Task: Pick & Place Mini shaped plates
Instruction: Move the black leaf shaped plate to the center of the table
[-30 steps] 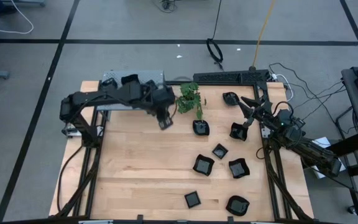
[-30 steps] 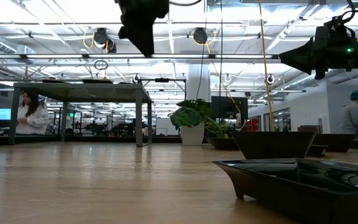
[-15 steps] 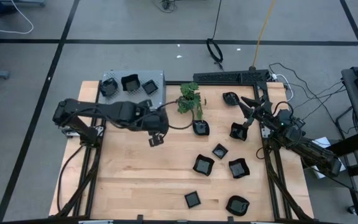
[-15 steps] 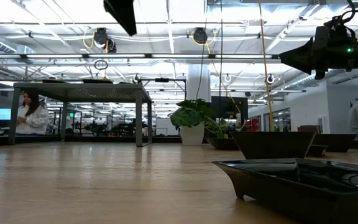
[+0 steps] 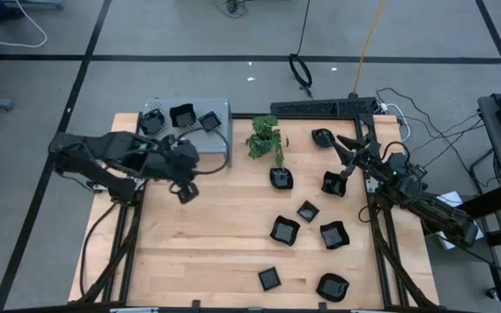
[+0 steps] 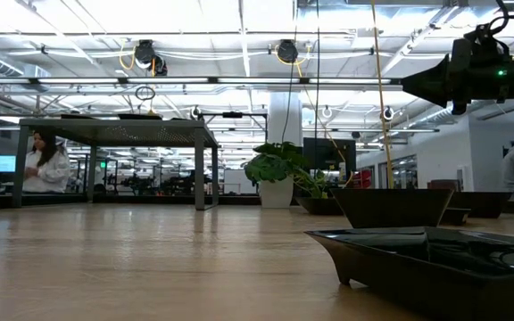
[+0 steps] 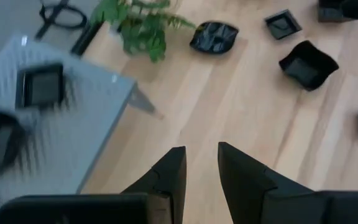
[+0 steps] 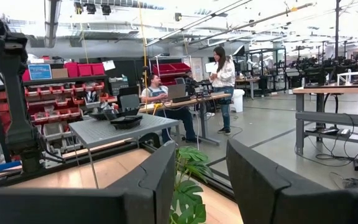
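Mini shaped plates [image 5: 285, 230] lie scattered over the wooden table [image 5: 198, 252], with three more on the grey perforated shelf [image 5: 220, 116] at its far corner; a big workshop with benches and people spreads behind. A small potted plant [image 5: 265, 139] stands near the shelf. The left gripper [image 5: 185, 192] hovers empty beside the shelf, fingers [image 7: 169, 174] slightly apart, plates well ahead of them. The right gripper [image 5: 349, 156] waits, jaws parted and empty, one plate [image 5: 334, 183] just beside.

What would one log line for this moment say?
left gripper: open, empty, over bare table beside grey shelf | shelf: three black plates | right gripper: open, empty, waiting at table's right
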Available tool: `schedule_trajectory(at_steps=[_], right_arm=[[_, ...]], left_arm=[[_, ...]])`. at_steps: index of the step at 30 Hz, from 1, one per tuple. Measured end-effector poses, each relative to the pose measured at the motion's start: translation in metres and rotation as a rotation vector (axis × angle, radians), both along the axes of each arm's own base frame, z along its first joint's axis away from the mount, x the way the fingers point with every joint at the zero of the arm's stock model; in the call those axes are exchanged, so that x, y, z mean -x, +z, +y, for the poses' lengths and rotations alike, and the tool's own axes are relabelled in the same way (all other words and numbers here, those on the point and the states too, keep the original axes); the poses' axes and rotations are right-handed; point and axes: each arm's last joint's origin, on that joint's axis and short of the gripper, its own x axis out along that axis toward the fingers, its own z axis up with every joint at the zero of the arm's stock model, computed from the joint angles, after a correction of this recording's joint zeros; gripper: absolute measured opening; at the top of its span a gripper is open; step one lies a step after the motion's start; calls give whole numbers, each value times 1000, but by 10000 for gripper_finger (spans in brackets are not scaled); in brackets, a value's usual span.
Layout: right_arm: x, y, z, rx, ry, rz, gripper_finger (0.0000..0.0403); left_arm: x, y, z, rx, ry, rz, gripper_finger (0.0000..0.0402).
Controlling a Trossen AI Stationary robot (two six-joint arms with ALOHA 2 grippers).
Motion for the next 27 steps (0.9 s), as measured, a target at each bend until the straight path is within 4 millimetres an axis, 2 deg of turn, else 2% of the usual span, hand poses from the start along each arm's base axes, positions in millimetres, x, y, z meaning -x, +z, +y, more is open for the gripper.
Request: schedule_trajectory(at_steps=[6, 9, 13, 18, 27], right_arm=[[1, 5, 1, 27, 1, -44, 130], [2, 10, 2, 3, 21, -130, 130], [4, 16, 3, -39, 50, -232, 130], [5, 18, 3, -109, 82, -308, 130], [0, 15, 1, -147, 108, -268, 130]], left_arm=[[23, -4, -3, 63, 156, 105, 97], [24, -6, -9, 58, 111, 93, 97], [24, -13, -17, -42, 38, 103, 97], [20, -23, -22, -175, 50, 64, 97], [-11, -61, -36, -134, -79, -29, 97]])
